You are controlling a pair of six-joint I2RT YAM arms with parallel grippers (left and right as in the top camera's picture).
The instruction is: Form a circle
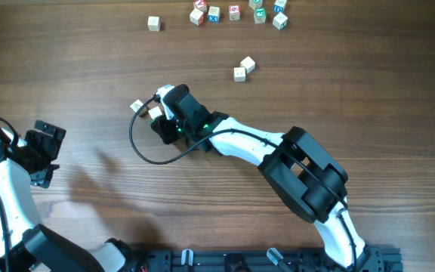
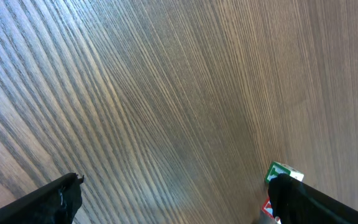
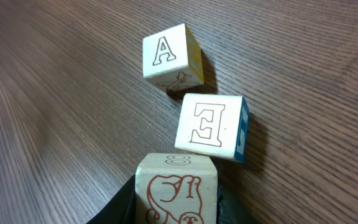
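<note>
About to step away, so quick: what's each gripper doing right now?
Left gripper: open, holding nothing.
Right gripper: closed on a wooden cube.

The far cube (image 3: 165, 53) bears an outlined black A on top. The middle cube (image 3: 207, 124) bears an E. The near cube (image 3: 176, 160) shows an 8. Prints on the other cubes (image 1: 235, 13) are too small to read.

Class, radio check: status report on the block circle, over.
Left gripper open, empty. Right gripper shut on third cube, beside E cube and A cube. No ring yet.
</note>
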